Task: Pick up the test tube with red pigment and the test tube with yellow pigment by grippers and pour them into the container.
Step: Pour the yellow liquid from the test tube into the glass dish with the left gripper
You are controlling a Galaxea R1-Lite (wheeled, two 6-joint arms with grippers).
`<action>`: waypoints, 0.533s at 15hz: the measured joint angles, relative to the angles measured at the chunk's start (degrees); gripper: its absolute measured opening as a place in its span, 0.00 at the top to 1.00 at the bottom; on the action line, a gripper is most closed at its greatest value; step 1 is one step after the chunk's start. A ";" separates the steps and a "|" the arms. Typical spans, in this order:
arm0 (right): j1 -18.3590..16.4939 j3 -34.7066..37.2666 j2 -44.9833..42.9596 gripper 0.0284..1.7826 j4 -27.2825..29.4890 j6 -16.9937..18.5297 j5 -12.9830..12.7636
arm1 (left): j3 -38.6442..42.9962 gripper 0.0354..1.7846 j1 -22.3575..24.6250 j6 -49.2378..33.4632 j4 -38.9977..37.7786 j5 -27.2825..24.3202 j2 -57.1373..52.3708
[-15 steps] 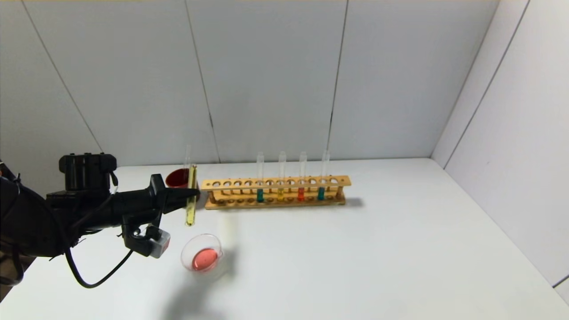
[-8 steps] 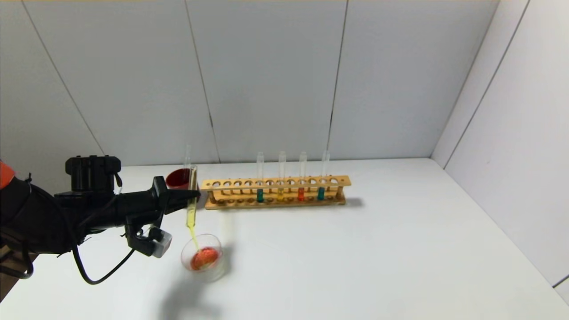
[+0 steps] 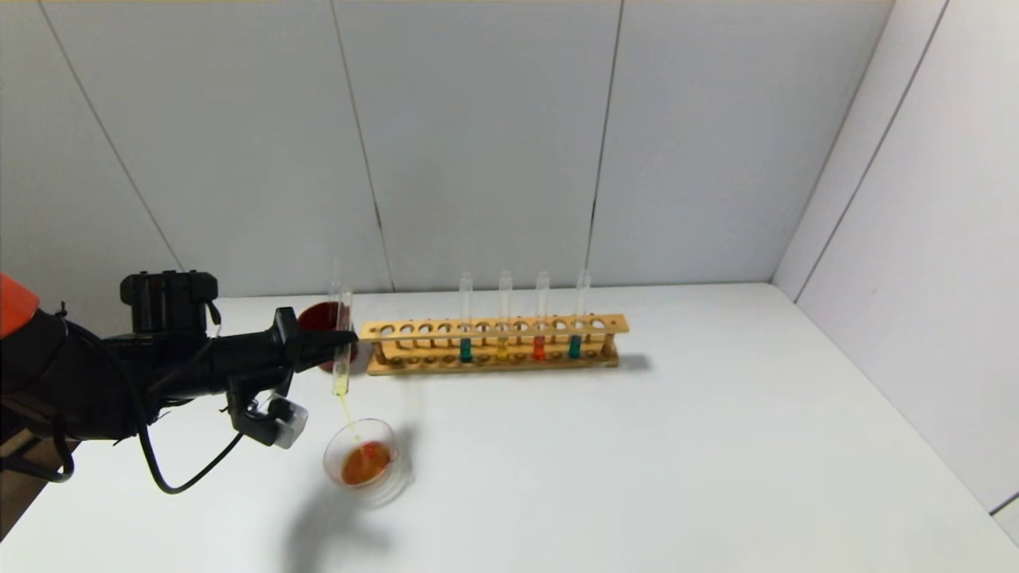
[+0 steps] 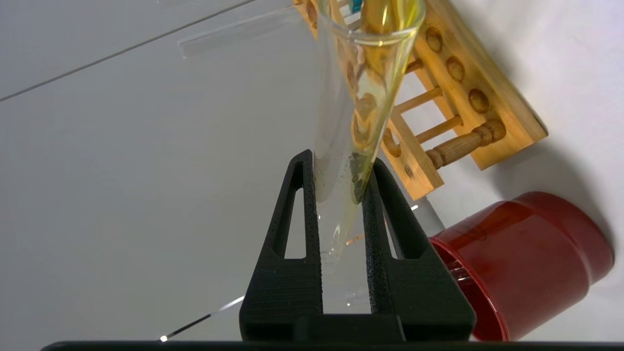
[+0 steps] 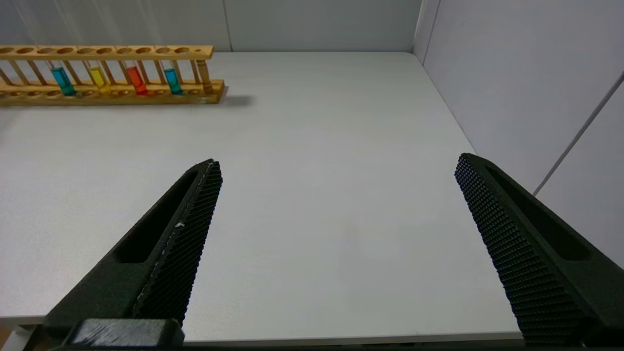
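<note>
My left gripper (image 3: 346, 341) is shut on the test tube with yellow pigment (image 3: 341, 358) and holds it mouth down above the container (image 3: 384, 430). A thin yellow stream runs from the tube's mouth into this clear glass dish, which holds orange-red liquid. In the left wrist view the fingers (image 4: 340, 161) clamp the tube (image 4: 360, 97), and yellow liquid lies along its wall. An empty clear tube (image 3: 336, 278) stands in the dark red cup (image 3: 318, 318). My right gripper (image 5: 336, 165) is open and empty over the table's near right part.
A wooden rack (image 3: 493, 342) behind the dish holds two teal, one yellow and one red tube. The red cup (image 4: 536, 253) stands at the rack's left end, just behind my left gripper. Grey walls close the table's back and right.
My left gripper has moved a little and emptied most of the yellow liquid out of the tube. The dish's liquid has turned from pink-red to orange.
</note>
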 joint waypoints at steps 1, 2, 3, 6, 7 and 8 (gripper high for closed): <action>-0.02 0.00 0.00 0.02 0.02 0.00 -0.02 | -0.10 0.85 -0.13 0.41 0.01 -0.20 0.00; 0.00 0.00 0.00 0.02 0.02 0.00 -0.02 | -0.18 0.85 -0.35 0.96 0.01 -0.26 -0.05; 0.00 0.00 0.00 0.02 0.02 0.00 0.00 | -0.46 0.85 -0.52 1.65 0.01 -0.56 -0.16; 0.00 0.00 0.00 0.02 0.02 0.00 0.00 | -1.65 0.85 -0.59 3.44 0.01 -1.83 -0.80; 0.00 0.00 0.00 0.02 0.02 0.00 -0.02 | -1.69 0.85 -0.59 3.78 0.01 -1.82 -1.13; 0.00 0.00 0.00 0.02 0.02 0.00 0.00 | -1.79 0.85 -0.59 4.55 0.01 -1.85 -1.43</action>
